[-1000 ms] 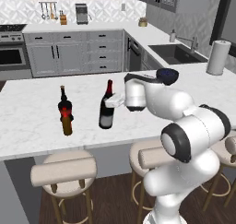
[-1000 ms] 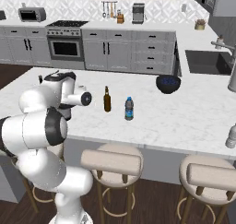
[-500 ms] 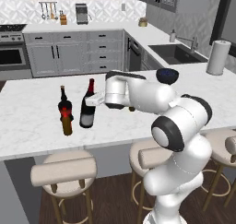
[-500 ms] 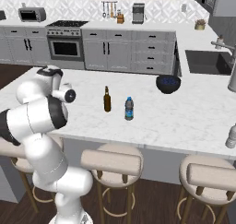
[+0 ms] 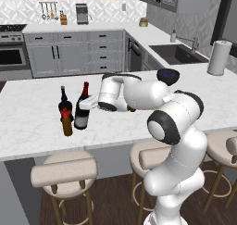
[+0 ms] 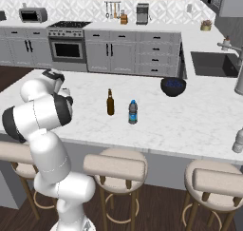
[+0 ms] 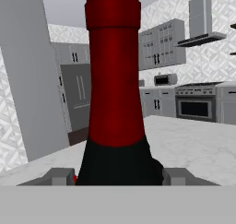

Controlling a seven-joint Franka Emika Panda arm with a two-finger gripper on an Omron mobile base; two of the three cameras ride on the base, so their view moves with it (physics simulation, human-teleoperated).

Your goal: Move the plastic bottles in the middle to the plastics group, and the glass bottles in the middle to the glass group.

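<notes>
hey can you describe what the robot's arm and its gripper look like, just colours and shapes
The arm is glossy white, built of rounded, bulbous segments with dark grey to black bands and caps at the joints. A pale, boxy hand ends it. The gripper has two small grey fingertips, blocky and flat-topped in the hand view. No loose cables or printed markings can be made out.

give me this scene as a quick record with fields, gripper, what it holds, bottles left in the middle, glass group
gripper: gripper shut on the wine bottle
held: wine bottle, upright, red foil top, beside the glass group
glass group: dark bottle with red label; amber bottle in front of it
middle of counter: beer bottle and plastic bottle, side by side, apart
also on counter: dark bowl
</notes>
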